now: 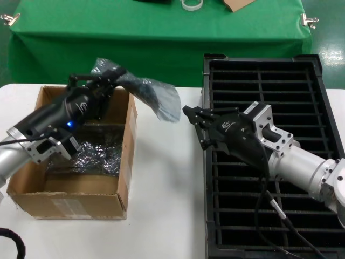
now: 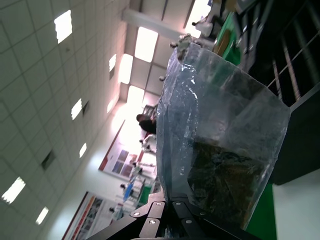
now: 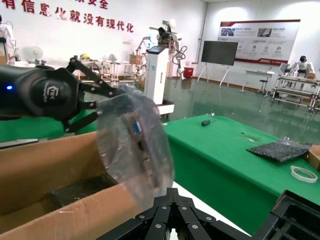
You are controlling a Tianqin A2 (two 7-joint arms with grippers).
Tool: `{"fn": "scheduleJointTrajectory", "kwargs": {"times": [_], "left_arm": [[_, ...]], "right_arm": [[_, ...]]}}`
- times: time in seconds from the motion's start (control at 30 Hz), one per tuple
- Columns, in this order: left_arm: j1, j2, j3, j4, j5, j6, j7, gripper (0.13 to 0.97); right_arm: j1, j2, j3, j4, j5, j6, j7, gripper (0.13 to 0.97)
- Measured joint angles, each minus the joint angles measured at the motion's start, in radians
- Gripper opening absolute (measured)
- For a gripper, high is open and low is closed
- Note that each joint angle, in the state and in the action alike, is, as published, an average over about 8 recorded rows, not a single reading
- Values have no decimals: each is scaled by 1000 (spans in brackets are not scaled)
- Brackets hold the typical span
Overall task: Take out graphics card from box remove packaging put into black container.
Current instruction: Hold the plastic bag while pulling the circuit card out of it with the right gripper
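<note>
My left gripper (image 1: pixel 117 74) is shut on one end of the crinkly translucent packaging (image 1: pixel 153 96) and holds it in the air above the far right corner of the brown box (image 1: pixel 81 202). The packaging (image 2: pixel 220 115) hangs toward the right. The dark graphics card (image 2: pixel 222 175) shows through it, still inside. My right gripper (image 1: pixel 190 115) is shut and holds nothing. It points left over the white table, at the left rim of the black container (image 1: pixel 323 108), its tip just short of the packaging's free end (image 3: pixel 135 145). More shiny packaging (image 1: pixel 99 156) lies in the box.
A green-covered table (image 1: pixel 161 38) stands behind, with a tape roll (image 1: pixel 192 4) and a cardboard scrap (image 1: pixel 237 4) on it. My right arm and its cable (image 1: pixel 275 210) lie across the container's slots. White table (image 1: pixel 164 189) separates the box and the container.
</note>
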Motion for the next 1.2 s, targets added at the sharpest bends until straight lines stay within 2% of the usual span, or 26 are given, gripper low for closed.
{"fn": "scheduleJointTrajectory", "kwargs": {"times": [0.3,0.83,1.2], "left_arm": [[-4,5,-19,1,-15,-39,0,139],[51,40,-6,-5,-1,64,-19,139],[59,62,-14,-4,-7,39,27,139]], "right_arm": [[-16,-9,16,19,-36,-2,20,133],[-66,-1,69,68,-34,-11,20,133],[-82,4,77,94,-57,-11,46,132]]}}
